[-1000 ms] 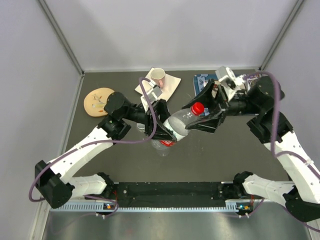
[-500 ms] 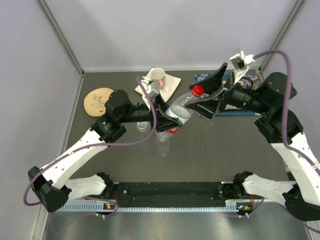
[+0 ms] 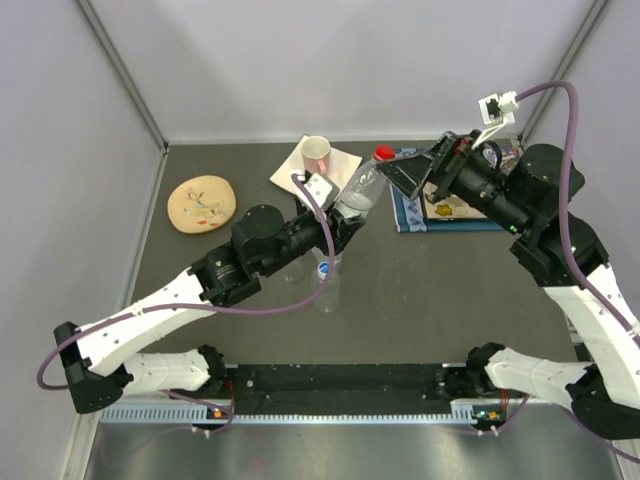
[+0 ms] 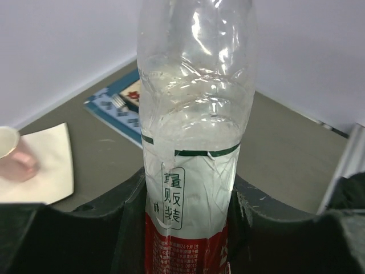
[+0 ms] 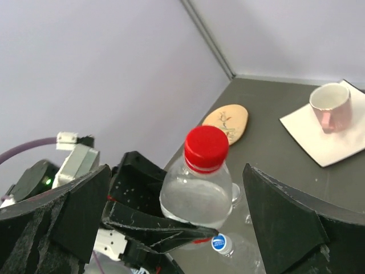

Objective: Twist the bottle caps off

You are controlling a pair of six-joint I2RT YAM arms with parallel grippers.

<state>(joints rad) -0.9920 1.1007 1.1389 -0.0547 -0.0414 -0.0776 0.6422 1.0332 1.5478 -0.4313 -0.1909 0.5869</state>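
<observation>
We are counting two bottles for sure: a lifted bottle (image 3: 358, 192) and a standing bottle (image 3: 326, 288) on the counter (image 3: 420, 290) beneath it. Two caps: red cap (image 3: 384, 153), blue cap (image 5: 219, 242). One mug (image 3: 316, 152), one napkin (image 3: 340, 170), one tan dish (image 3: 201, 203), one book (image 3: 450, 210).

Left end effector (image 3: 338, 222) is clenching the lifted bottle's body, tilted, with the red cap on. Right end effector (image 3: 420, 172) is hanging released, fingers spread either side of the red cap, not touching.

Versus a second ago, we are seeing the lifted bottle moved toward the back, and the right end effector spread and backed off over the book.
</observation>
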